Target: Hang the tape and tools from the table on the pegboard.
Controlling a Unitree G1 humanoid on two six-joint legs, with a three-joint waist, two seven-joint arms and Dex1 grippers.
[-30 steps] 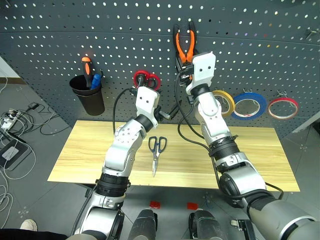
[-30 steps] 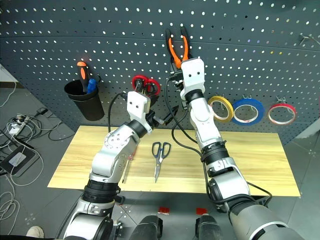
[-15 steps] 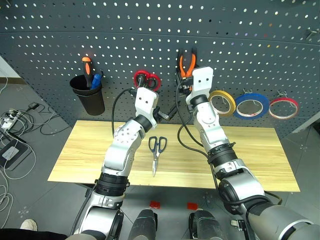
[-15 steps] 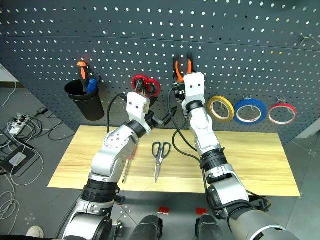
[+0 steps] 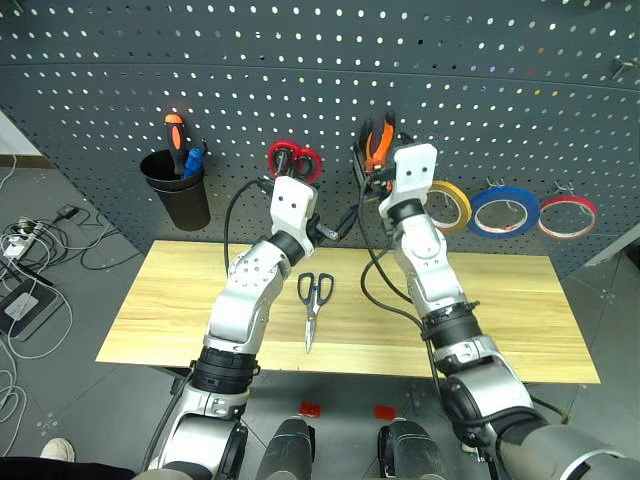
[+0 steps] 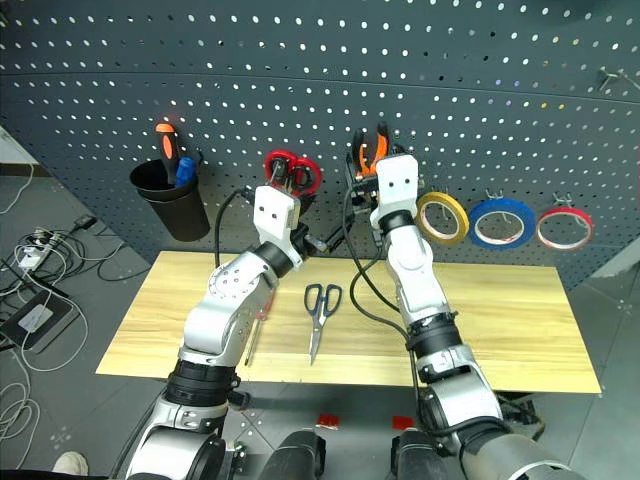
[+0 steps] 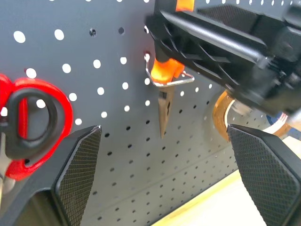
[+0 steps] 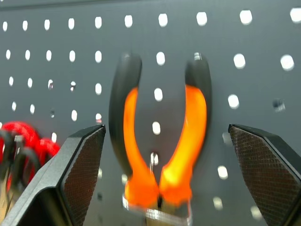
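The wide dark grey perforated pegboard (image 5: 300, 60) is showing a regular grid of pale holes. Orange-and-black-handled pliers (image 8: 160, 136) are hanging on it, beside red-handled scissors (image 5: 293, 158). A yellow tape roll (image 5: 447, 205), a thin blue ring of tape with a white core (image 5: 503, 211) and a red tape roll (image 5: 567, 216) are displaying their colours. The pale-yellow grained wooden table (image 5: 170, 300) is carrying steel scissors with blue-black handles (image 5: 313, 300). A black cup (image 5: 178, 190) is holding an orange-and-black-handled screwdriver (image 5: 174, 140).
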